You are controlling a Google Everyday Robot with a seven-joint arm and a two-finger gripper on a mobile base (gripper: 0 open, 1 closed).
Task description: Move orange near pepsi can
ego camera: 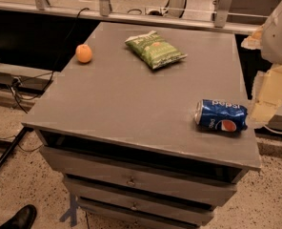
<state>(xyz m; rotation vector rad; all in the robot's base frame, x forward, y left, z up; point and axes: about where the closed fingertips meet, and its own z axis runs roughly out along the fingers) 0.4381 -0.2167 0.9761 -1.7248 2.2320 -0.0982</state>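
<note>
While the orange (84,53) sits far-left on the worktop (131,104), the pepsi can (221,115) lies sideways near-right, with the gripper (268,95) just past the right edge, grip honestly impossible to tell.

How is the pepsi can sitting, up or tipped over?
Tipped over: the pepsi can lies on its side, silver end facing left. The gripper hangs right of it.

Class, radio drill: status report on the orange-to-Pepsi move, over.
End effector off the table's right edge, beside the pepsi can, which lies on its side. Orange far-left, untouched. Chip bag behind the direct line, likely clear.
</note>
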